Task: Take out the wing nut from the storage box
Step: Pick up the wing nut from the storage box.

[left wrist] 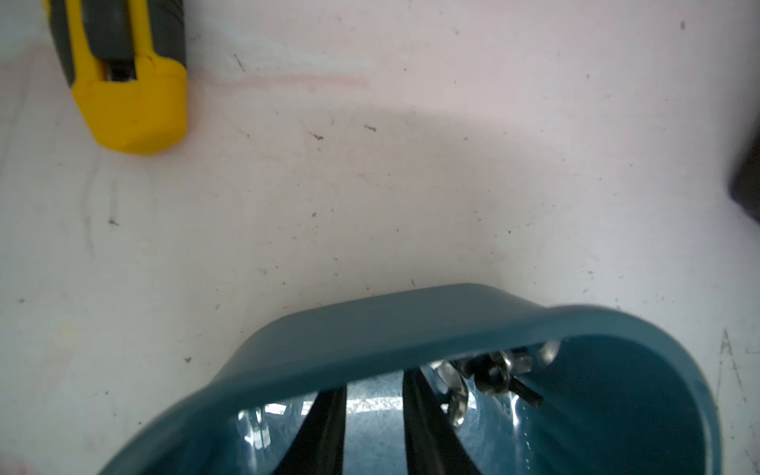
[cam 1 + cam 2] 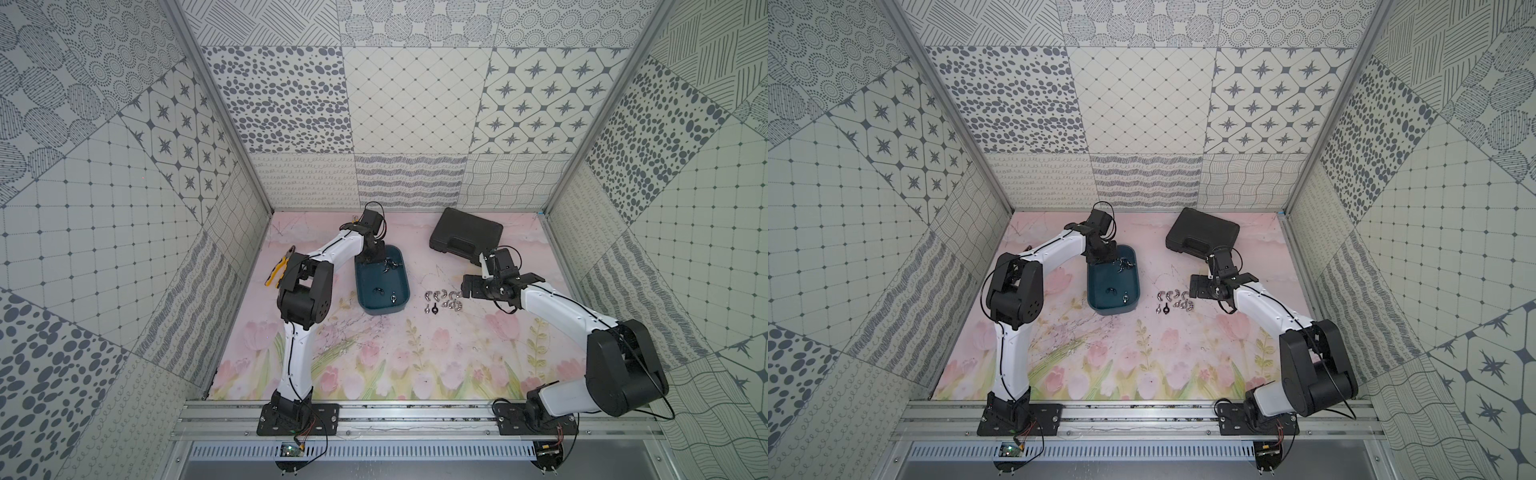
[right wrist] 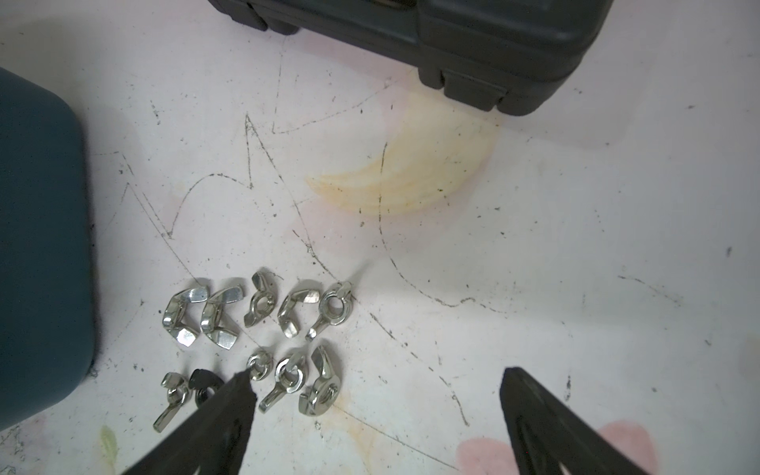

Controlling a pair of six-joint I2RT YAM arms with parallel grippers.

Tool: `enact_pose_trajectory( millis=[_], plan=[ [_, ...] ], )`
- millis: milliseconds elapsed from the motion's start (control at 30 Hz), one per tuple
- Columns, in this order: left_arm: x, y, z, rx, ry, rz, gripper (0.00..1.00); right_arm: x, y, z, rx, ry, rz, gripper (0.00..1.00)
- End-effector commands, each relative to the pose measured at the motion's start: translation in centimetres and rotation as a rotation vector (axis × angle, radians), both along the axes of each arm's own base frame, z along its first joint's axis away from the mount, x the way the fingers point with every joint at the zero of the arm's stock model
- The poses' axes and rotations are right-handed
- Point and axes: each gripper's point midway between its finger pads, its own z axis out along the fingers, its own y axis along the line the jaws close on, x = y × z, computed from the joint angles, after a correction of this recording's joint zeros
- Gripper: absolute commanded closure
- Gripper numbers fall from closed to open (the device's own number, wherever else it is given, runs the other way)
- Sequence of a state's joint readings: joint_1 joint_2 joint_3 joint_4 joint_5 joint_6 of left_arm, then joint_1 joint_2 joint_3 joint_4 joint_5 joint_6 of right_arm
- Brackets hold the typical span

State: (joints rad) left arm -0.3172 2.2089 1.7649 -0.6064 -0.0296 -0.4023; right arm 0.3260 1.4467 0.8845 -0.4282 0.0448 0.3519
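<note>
- The dark teal shallow plastic storage box (image 2: pixel 382 309) sits on the pink flower-printed desk (image 2: pixel 415 353). Its long axis runs away from the arm bases.
- The left gripper (image 2: pixel 370 259) reaches down inside the far end of the box. In the left wrist view its fingers (image 1: pixel 325 427) stand narrow with a slim gap between them. The box rim hides the tips, so I cannot tell whether they pinch anything.
- A small heap of shiny silver metal wing nuts (image 1: pixel 493 370) (image 2: pixel 1125 262) lies just beside that gripper, outside one finger. In both top views it is on the side facing the right arm.
- The nuts overlap, so the long axis of any single one is hard to read.
- Two more wing nuts (image 2: pixel 384 293) lie at the near end of the box, well apart from the left gripper and back towards its base.
- The right gripper (image 3: pixel 376 370) hangs wide open and empty outside the box, over loose silver wing nuts (image 3: pixel 255 329) already on the desk.
- The left arm is clearly the nearer one. Judged from here, the next move needs a short sideways shift onto the heap.
</note>
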Motion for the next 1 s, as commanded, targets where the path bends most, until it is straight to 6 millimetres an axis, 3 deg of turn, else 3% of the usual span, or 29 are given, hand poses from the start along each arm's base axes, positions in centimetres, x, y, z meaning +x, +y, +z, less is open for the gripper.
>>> enact_pose_trajectory(
  millis=[0,500,767,967],
  plan=[
    [0.2,-0.2,-0.6,-0.007,0.024,-0.052,0.71,1.4,0.4,1.3,0.010,-0.055,-0.008,0.03],
    [-0.3,-0.3,-2.1,-0.005,0.060,-0.071,0.76,1.4,0.5,1.4,0.015,-0.055,-0.008,0.03],
    [-1.0,0.1,-3.0,0.009,0.083,-0.065,0.86,1.4,0.6,1.6,0.021,-0.059,-0.005,0.03],
    [-1.4,-0.1,-2.3,-0.011,0.080,-0.062,0.94,1.2,0.6,1.9,0.022,-0.064,-0.006,0.03]
  ],
)
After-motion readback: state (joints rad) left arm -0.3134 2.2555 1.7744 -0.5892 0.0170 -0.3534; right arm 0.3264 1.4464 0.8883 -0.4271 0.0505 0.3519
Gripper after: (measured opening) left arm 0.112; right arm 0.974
